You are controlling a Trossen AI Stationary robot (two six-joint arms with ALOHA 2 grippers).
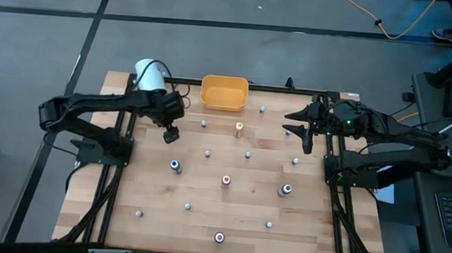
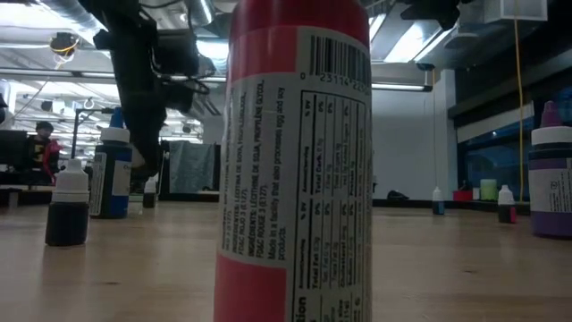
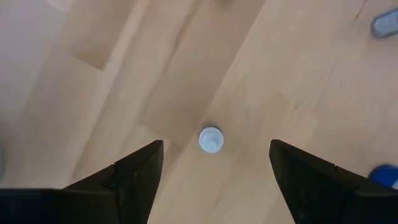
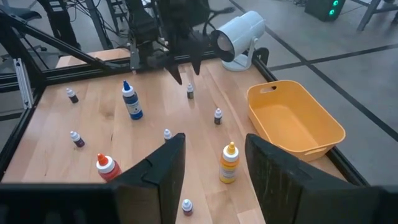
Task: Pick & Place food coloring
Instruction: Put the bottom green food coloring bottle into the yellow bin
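Bottles of food coloring (image 1: 225, 180) stand scattered and upright across the wooden table (image 1: 148, 209). We see one white-capped bottle (image 3: 211, 139) ahead of the left gripper (image 3: 214, 171), whose jaws gape wide and hold nothing. The right gripper (image 4: 211, 165) hangs near the yellow-orange bin (image 4: 295, 121), jaws parted and empty, an orange-capped bottle (image 4: 229, 163) between its fingers in the right wrist view.

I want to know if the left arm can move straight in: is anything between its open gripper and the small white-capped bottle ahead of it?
Nothing visible. The left gripper hangs open short of the white-capped bottle, with only bare table around the bottle.
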